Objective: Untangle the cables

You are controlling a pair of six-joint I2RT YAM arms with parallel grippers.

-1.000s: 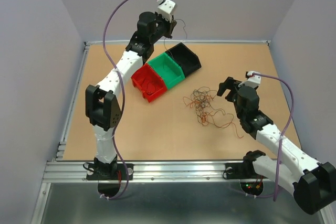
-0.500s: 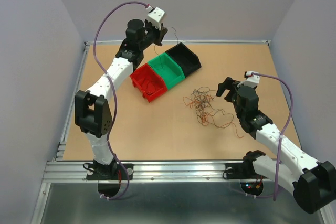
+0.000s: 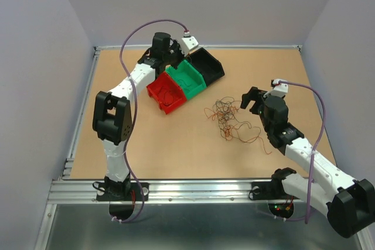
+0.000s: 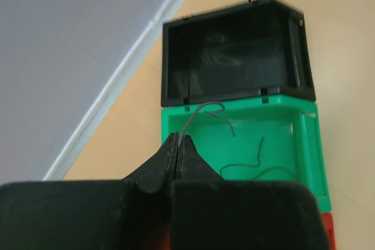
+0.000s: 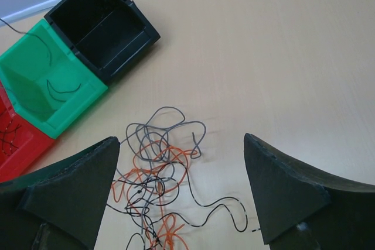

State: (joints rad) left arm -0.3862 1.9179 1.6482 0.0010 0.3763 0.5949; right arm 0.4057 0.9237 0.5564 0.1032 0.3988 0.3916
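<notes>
a tangle of thin orange and black cables (image 3: 225, 116) lies on the surface (image 3: 146, 139), apart from the green bin (image 3: 197, 88). the left jaws are clenched on one dark cable (image 4: 202, 108) just above that bin. the right jaws gape released, beyond the tangle from the bin.

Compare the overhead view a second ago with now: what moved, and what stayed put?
The left gripper, shut on a thin dark wire, swung down from up high to just over the green bin. The right gripper stayed open near the tangled pile, which did not move.
</notes>
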